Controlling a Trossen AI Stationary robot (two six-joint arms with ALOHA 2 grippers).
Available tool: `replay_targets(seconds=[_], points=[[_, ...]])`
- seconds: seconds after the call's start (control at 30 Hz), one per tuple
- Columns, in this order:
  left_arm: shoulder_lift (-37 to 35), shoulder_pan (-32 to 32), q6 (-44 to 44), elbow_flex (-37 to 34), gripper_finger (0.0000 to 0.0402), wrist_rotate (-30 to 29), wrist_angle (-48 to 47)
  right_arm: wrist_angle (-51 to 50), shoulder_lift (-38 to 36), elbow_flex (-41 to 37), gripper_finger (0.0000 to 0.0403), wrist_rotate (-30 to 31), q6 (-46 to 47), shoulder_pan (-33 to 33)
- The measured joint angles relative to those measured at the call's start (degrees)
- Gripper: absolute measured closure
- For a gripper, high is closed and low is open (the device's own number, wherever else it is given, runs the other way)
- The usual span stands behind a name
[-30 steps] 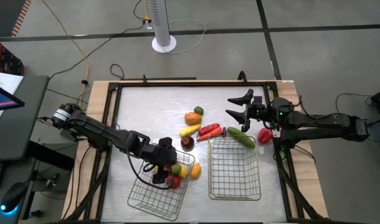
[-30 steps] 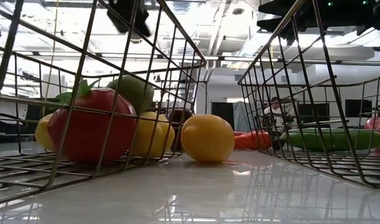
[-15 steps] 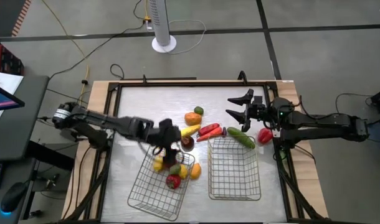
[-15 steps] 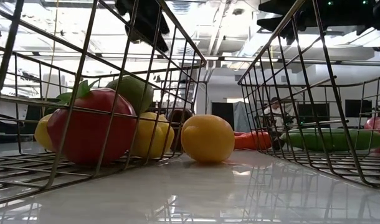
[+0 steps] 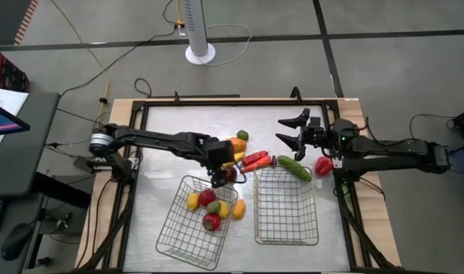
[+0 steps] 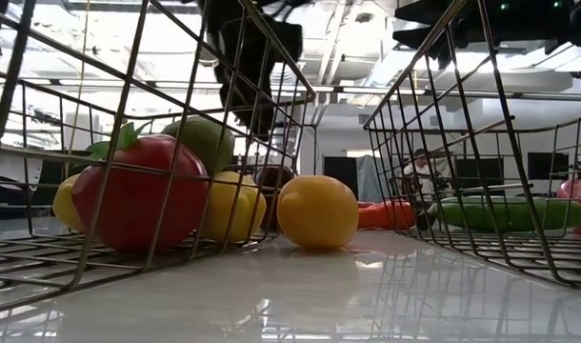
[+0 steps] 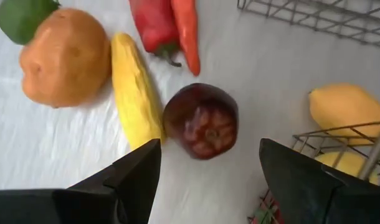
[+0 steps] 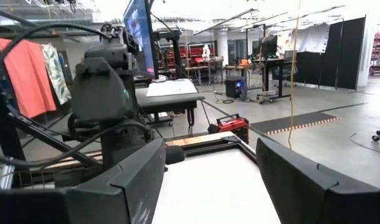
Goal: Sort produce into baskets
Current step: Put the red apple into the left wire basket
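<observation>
My left gripper [image 5: 220, 172] hangs open, pointing steeply down, just above and beside a maroon round piece [image 7: 201, 121] that rests on the table. An orange piece [image 7: 65, 56], a green one [image 7: 20, 15], a long yellow piece [image 7: 134, 93] and red chilies [image 7: 168, 28] lie around it. The left basket [image 5: 177, 236] holds red, yellow and green pieces [image 5: 208, 199]. A yellow piece [image 5: 238, 208] lies between the baskets. The cucumber [image 5: 293, 167] lies at the right basket's [image 5: 287, 228] far rim. My right gripper [image 5: 290, 131] waits open, raised at the far right.
A red piece [image 5: 323, 165] lies right of the right basket, under my right arm. The table has a raised dark frame [image 5: 217, 100] around it. Bare white tabletop [image 5: 179, 133] shows at the far left and along the left side.
My left gripper has swung from over the left basket toward the table's far edge and a little right, sinking slightly. It now stands over the maroon piece. The produce and baskets lie as they did.
</observation>
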Motion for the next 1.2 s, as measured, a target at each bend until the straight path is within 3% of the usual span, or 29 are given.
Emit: replay_targets(seconds=[0.33, 0.57, 0.93, 1.2], points=[[7.8, 1.6, -2.5, 10.4, 0.0109, 3.4, -5.4, -0.8, 0.0, 0.0, 0.0122, 0.0, -0.1, 0.1], [8.0, 5.3, -8.8, 8.3, 0.0071, 4.1, -5.1, -0.8, 0.0, 0.0, 0.0122, -0.1, -0.9, 0.1], [8.0, 7.1, -15.2, 3.6, 0.0068, 10.5, -2.8, -0.5, 0.0, 0.0, 0.0122, -0.1, -1.1, 0.0], [7.9, 6.1, -14.5, 3.5, 0.0068, 9.0, -2.3, -0.5, 0.0, 0.0, 0.0122, -0.1, -1.1, 0.1]])
